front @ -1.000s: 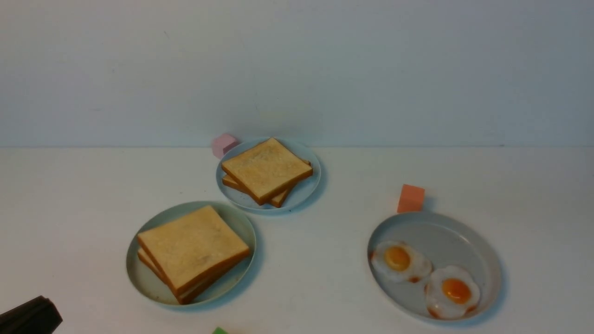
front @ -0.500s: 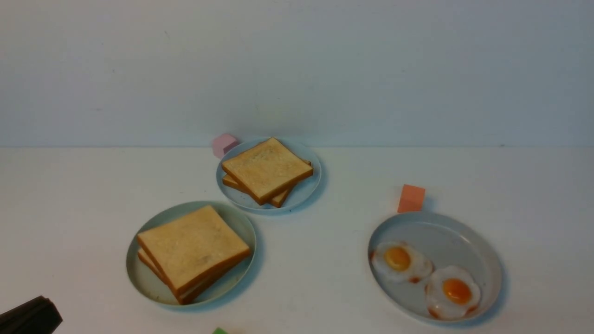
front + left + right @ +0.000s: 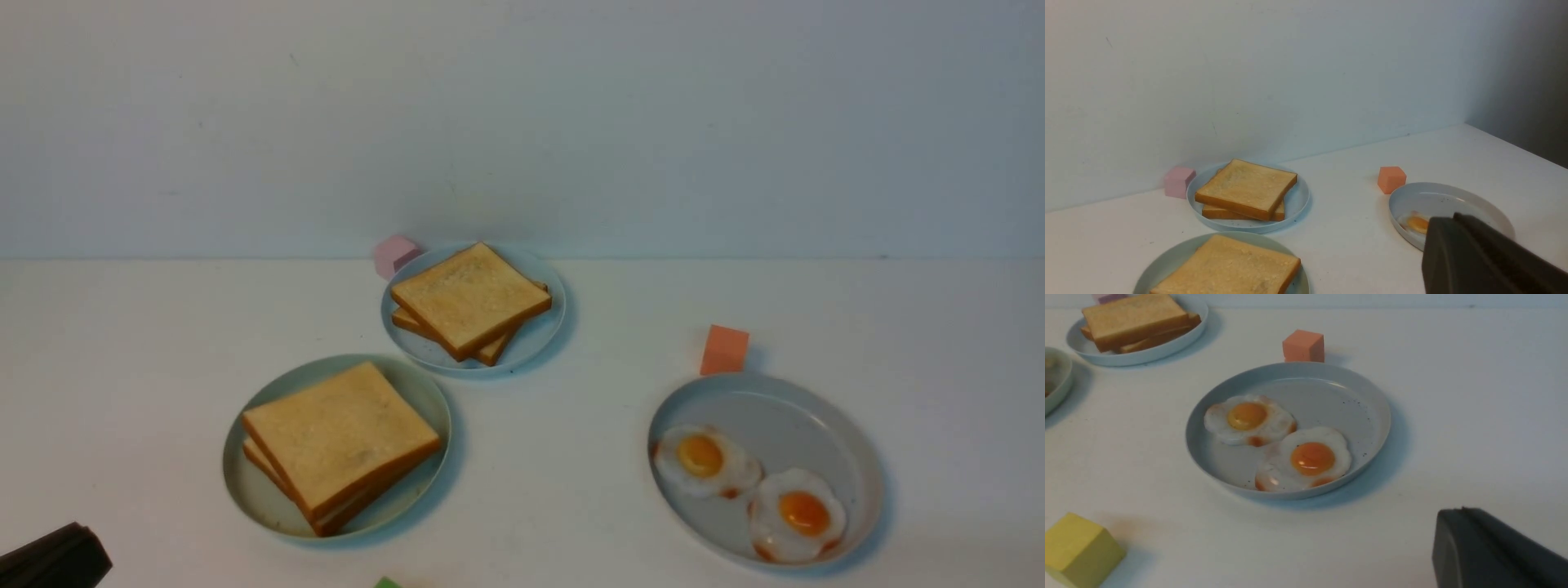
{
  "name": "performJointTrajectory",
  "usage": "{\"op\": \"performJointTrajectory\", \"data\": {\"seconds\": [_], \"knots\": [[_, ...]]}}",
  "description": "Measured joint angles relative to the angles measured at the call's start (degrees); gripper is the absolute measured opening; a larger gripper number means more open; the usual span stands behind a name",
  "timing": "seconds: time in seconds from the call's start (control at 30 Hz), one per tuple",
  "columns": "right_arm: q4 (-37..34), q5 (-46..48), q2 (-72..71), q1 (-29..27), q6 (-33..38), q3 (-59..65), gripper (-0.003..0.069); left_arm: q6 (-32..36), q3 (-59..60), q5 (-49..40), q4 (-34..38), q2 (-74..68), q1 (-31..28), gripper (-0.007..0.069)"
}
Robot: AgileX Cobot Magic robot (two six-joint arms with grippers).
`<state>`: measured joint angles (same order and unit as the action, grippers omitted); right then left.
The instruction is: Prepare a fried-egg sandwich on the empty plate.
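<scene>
Nothing on the table has moved; left tool (image 3: 53, 559) shut, fried-egg sandwich (image 3: 339, 445) not assembled.

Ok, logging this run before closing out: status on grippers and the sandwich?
Left gripper clear of everything, jaws shut; right gripper likewise. Fried-egg sandwich not assembled, only toast on mint-green plate. Nothing blocking it.

The table (image 3: 571, 490) is a smooth, matt white. All three plates look like matt plastic: the mint plate (image 3: 245, 490), the blue plate (image 3: 535, 339) behind it and the grey plate (image 3: 784, 408), which is finely speckled. The toast (image 3: 339, 433) has a grainy, dry face. The eggs' (image 3: 1312, 457) yolks shine. The orange cube (image 3: 723, 349) beside the grey plate looks like matt foam.
</scene>
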<state>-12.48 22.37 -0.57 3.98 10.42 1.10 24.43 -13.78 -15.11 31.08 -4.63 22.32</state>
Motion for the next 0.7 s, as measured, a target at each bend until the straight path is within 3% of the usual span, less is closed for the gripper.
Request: {"op": "performJointTrajectory", "data": {"seconds": [0.7], "knots": [[0.0, 0.0, 0.0, 0.0, 0.0, 0.0, -0.0005, 0.0, 0.0, 0.0, 0.0, 0.0, 0.0, 0.0008]]}}
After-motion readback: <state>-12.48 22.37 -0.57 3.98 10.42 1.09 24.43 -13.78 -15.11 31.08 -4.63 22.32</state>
